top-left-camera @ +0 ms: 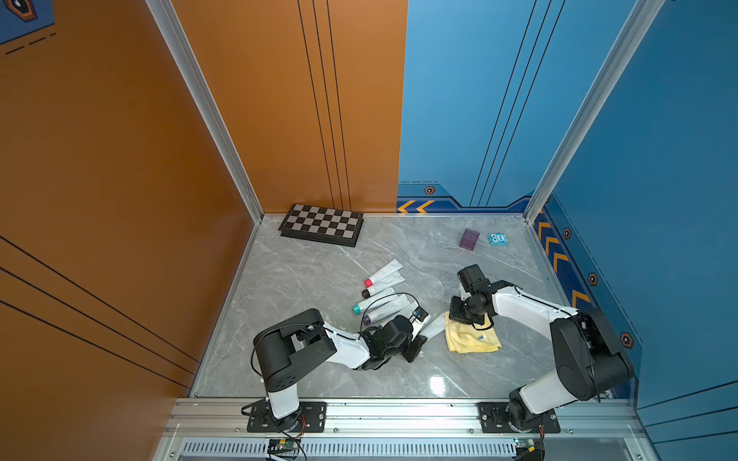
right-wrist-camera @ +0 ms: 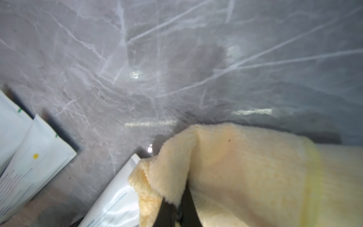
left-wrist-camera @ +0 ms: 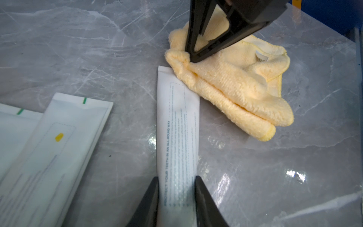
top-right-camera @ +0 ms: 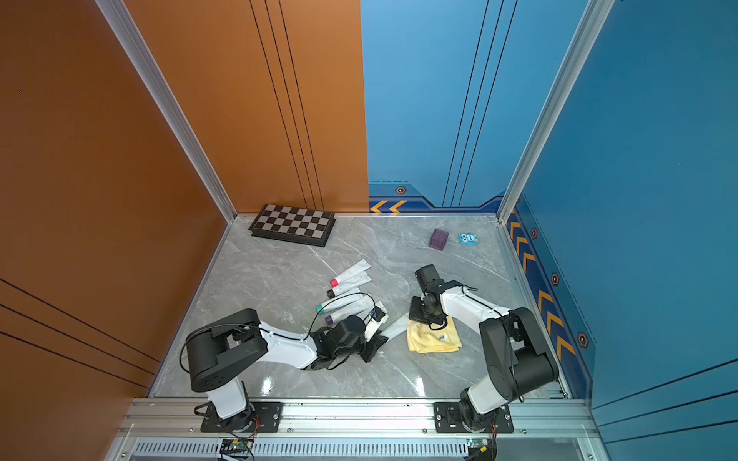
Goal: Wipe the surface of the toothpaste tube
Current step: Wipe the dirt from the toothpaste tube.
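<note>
A white toothpaste tube (left-wrist-camera: 177, 127) with blue print lies flat on the grey marble table (top-left-camera: 303, 279). My left gripper (left-wrist-camera: 176, 178) is shut on its body, one finger on each side. The tube's flat crimped end touches a folded yellow cloth (left-wrist-camera: 235, 88), which overlaps one corner of it. My right gripper (right-wrist-camera: 177, 198) is shut on a fold of that cloth (right-wrist-camera: 245, 167) at the edge nearest the tube (right-wrist-camera: 117, 196). In both top views the held tube (top-left-camera: 435, 325) (top-right-camera: 395, 328) runs between the two grippers, with the cloth (top-left-camera: 471, 339) (top-right-camera: 433, 339) to its right.
Several more toothpaste tubes (top-left-camera: 383, 291) with coloured caps lie side by side just behind my left gripper. A folded chessboard (top-left-camera: 321, 225) sits at the back left. A purple box (top-left-camera: 469, 238) and a small blue item (top-left-camera: 498, 238) sit at the back right.
</note>
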`<state>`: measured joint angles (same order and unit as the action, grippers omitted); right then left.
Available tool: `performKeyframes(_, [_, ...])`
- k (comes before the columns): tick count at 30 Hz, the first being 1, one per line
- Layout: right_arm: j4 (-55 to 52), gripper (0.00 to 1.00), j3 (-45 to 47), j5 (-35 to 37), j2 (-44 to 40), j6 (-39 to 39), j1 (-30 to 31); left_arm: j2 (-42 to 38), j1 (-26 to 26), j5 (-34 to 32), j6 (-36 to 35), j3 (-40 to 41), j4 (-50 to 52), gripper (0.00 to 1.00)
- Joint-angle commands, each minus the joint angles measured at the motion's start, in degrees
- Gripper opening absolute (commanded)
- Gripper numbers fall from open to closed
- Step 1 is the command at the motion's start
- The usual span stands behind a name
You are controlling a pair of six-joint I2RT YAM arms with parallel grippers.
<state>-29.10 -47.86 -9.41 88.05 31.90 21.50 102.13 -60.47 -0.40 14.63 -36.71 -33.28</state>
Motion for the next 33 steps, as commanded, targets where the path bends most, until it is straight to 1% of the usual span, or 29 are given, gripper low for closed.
performKeyframes(1, [-3.24, 0.0, -2.16, -2.02, -2.25, -0.5, 3.13, 5.79, -1.17, 1.0, -0.04, 4.54, 18.58, 0.12])
performKeyframes(6, [-3.07, 0.0, -2.55, -1.51, -1.5, 0.83, 7.79, 6.24, -1.22, 1.24, -0.13, 4.1, 18.61, 0.12])
performKeyframes(9, [-2.3, 0.0, -1.99, -0.88, 1.56, 1.23, 8.25, 6.04, -1.19, 1.13, -0.13, 4.1, 18.67, 0.12])
performKeyframes(12, [-1.72, 0.0, -1.03, 0.28, 5.3, 1.0, 7.37, 5.57, -1.2, 0.78, -0.08, 4.28, 18.59, 0.12])
performKeyframes(16, [-1.07, 0.0, 0.23, 2.71, 8.61, 0.29, 4.43, 5.02, -1.23, 0.41, -0.08, 4.63, 18.61, 0.12])
performKeyframes(19, [-1.2, 0.0, 0.91, 5.64, 9.15, -0.21, 2.67, 4.75, -1.15, 0.14, -0.05, 4.89, 18.69, 0.12])
performKeyframes(21, [-0.36, 0.0, 1.37, 4.97, 9.02, -0.49, 1.8, 4.66, -1.14, 0.23, -0.05, 5.05, 18.69, 0.12])
performKeyframes(25, [-0.51, 0.0, 0.92, 6.52, 9.09, 0.46, 2.06, 4.65, -1.14, 0.27, -0.13, 4.97, 18.67, 0.12])
performKeyframes(28, [-0.67, 0.0, 0.85, 5.82, 8.6, 0.62, 3.84, 4.75, -1.1, 0.36, -0.13, 4.96, 18.6, 0.12])
performKeyframes(33, [-0.31, 0.0, 1.17, 3.83, 8.9, 3.79, 11.5, 5.41, -1.06, 0.25, -0.39, 4.18, 18.67, 0.12])
